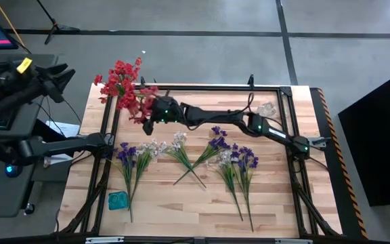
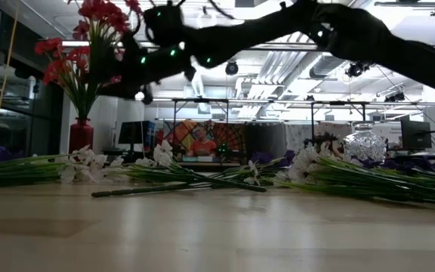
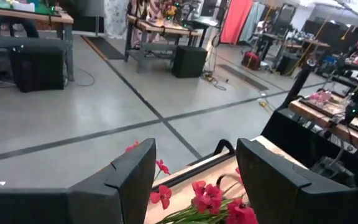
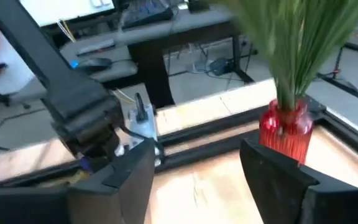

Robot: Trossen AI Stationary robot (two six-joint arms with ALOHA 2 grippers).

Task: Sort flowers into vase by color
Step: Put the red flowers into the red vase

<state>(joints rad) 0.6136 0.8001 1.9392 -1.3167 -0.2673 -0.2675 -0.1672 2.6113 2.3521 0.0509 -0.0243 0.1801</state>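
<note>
Just beyond the right gripper's (image 4: pixel 194 171) wide, empty jaws stands the red vase (image 4: pixel 286 129) of red flowers (image 1: pixel 124 88).

The counter (image 1: pixel 181 203) is pale wood made of long planks – smooth, with a soft shine in the low view. A frame of black metal bars (image 1: pixel 208 87) runs round its edge. The red vase (image 4: pixel 284 127) looks like see-through glass, shiny and ribbed. A clear round vase (image 2: pixel 363 143) looks like cut glass with a bumpy, sparkly skin. The flowers (image 1: pixel 232 166) lying on the wood look like fake ones – thin plastic green stems and soft cloth-like purple and white petals. The red flowers (image 1: pixel 124 88) look the same. The right hand (image 4: pixel 194 165) has dark, matt plastic fingers. The grey room floor (image 3: pixel 73 124) is smooth and slightly shiny.
</note>
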